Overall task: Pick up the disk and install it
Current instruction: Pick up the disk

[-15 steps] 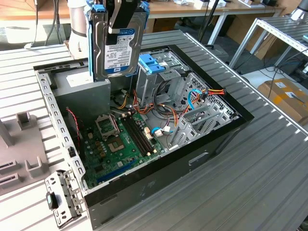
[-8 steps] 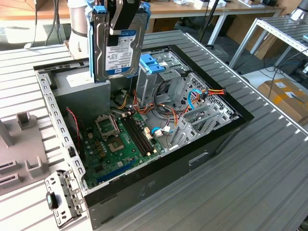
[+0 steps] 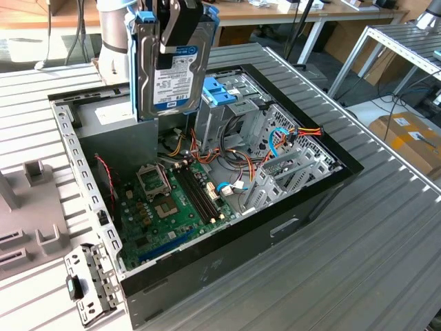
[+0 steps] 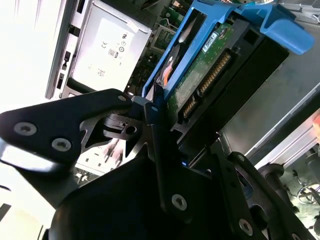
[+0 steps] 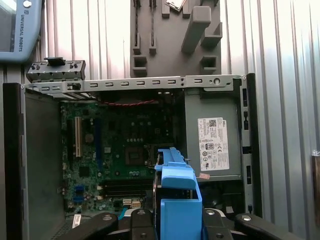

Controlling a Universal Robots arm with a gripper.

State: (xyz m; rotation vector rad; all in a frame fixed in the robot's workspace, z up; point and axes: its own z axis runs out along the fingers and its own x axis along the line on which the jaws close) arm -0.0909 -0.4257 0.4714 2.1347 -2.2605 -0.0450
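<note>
Firmly clamped in the gripper (image 3: 176, 40), the disk (image 3: 169, 83) stands upright above the open computer case (image 3: 227, 262).

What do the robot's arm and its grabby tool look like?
The arm is a round, pale silver-grey tube with a light blue-grey cap that has printed letters on it. Its tool is black, built from flat jointed metal links dotted with small silver screws.

Silver-grey metal disk (image 3: 147, 69), smooth blue plastic rails (image 5: 180, 210); ribbed, shiny metal table (image 3: 386, 227)
</note>
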